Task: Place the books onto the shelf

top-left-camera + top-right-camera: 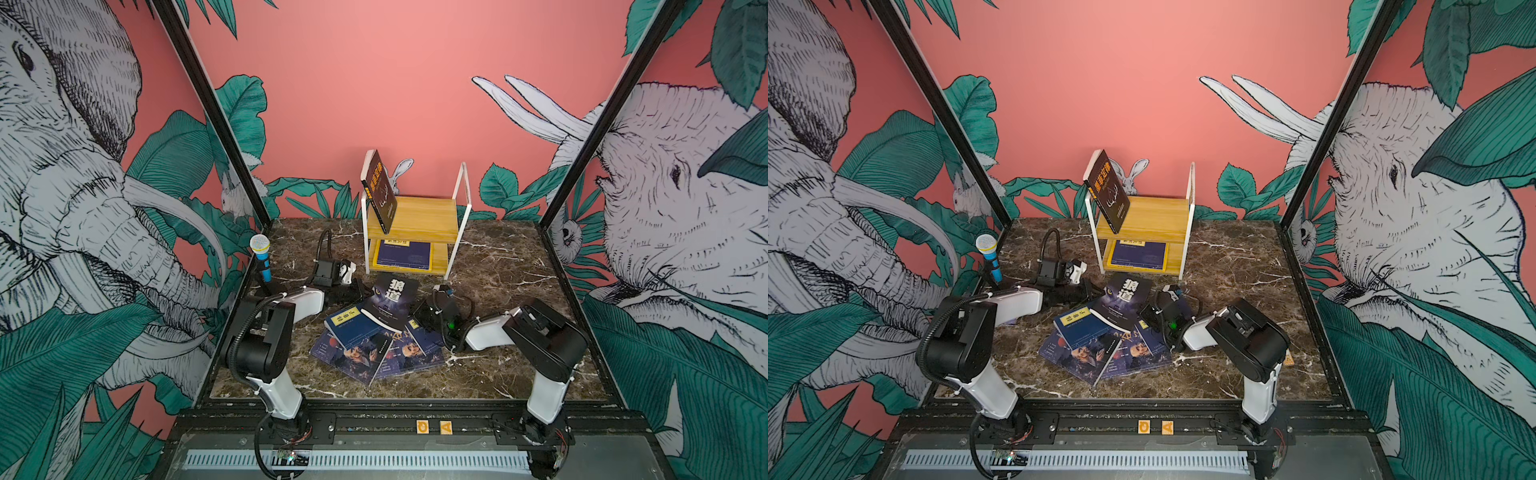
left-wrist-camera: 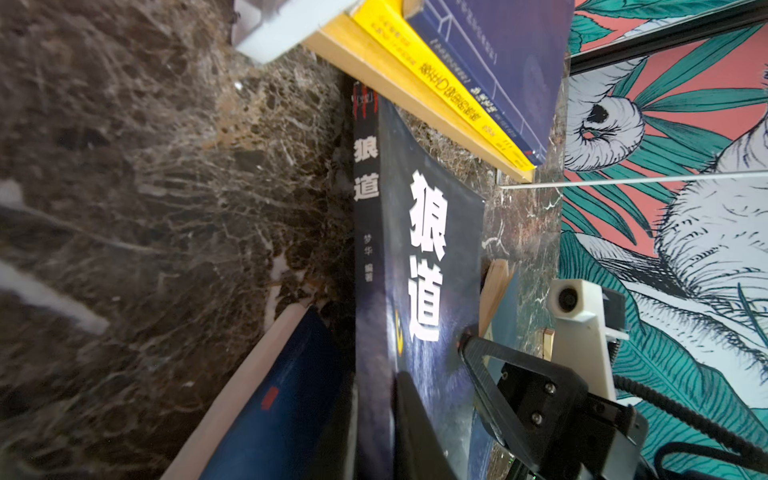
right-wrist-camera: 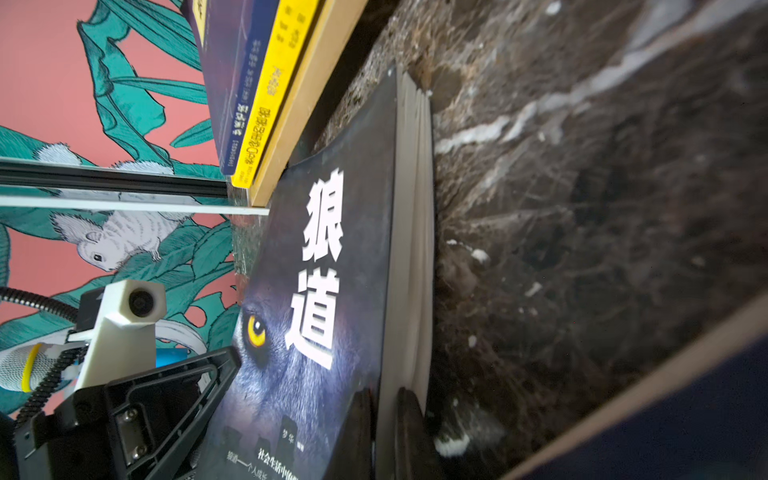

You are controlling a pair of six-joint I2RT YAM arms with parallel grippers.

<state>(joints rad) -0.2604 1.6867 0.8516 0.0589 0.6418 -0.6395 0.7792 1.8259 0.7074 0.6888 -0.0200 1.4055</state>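
Observation:
A black book with a wolf eye and white characters (image 1: 392, 297) lies tilted over a pile of books just in front of the shelf (image 1: 419, 218). My left gripper (image 2: 376, 424) is shut on its spine. My right gripper (image 3: 384, 432) is shut on its page edge at the opposite side. Under it lie a navy book with a yellow label (image 1: 351, 326) and two navy portrait books (image 1: 357, 359) (image 1: 417, 353). On the shelf's lower board a navy book (image 1: 403, 253) lies flat on a yellow one.
A dark brown book with yellow lettering (image 1: 380, 191) leans against the left frame on the shelf's top board. A toy microphone (image 1: 261, 257) stands at the table's left edge. Two small lettered blocks (image 1: 434, 427) sit on the front rail.

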